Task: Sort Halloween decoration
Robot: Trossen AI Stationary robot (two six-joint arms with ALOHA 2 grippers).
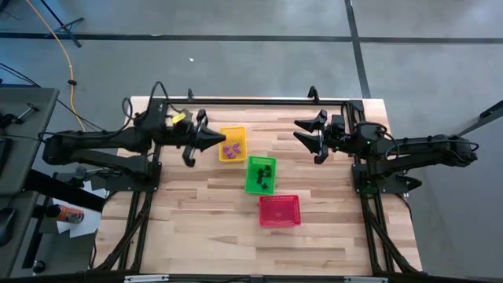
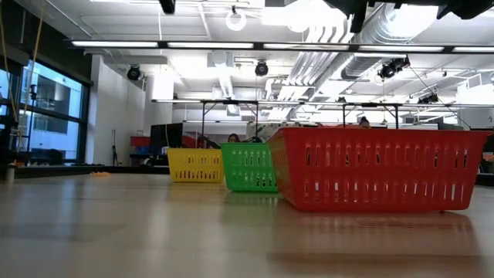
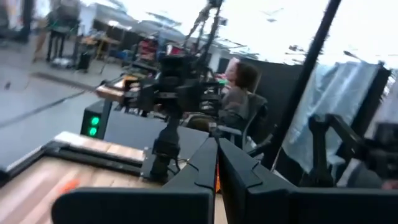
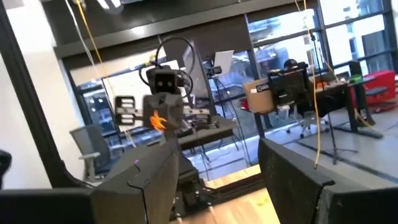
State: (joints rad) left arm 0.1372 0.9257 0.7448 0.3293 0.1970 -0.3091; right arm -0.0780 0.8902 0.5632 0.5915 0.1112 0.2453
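Three mesh baskets stand in a slanting row on the wooden table: a yellow one [image 1: 233,144] with purple trinkets [image 1: 230,149], a green one [image 1: 261,174] with black trinkets [image 1: 265,174], and a red one [image 1: 280,211] nearest the front. My left gripper [image 1: 218,140] hovers level just left of the yellow basket, shut, with an orange trinket [image 4: 157,120] at its fingertips. Right of the baskets, near the far edge, my right gripper [image 1: 302,131] hangs open, holding nothing. My left gripper pinches the orange trinket between its two fingers; only a thin orange sliver [image 3: 216,182] shows in the seam between them. The fingers lie about level and point toward the table's right. The trinket is lifted clear of the table; which part is held cannot be told.
A small orange piece [image 2: 100,174] lies on the table far off to the left. A black frame rail [image 1: 259,101] runs along the far edge. A person [image 3: 239,87] sits at a desk beyond the table. Bare wood lies left of the red basket.
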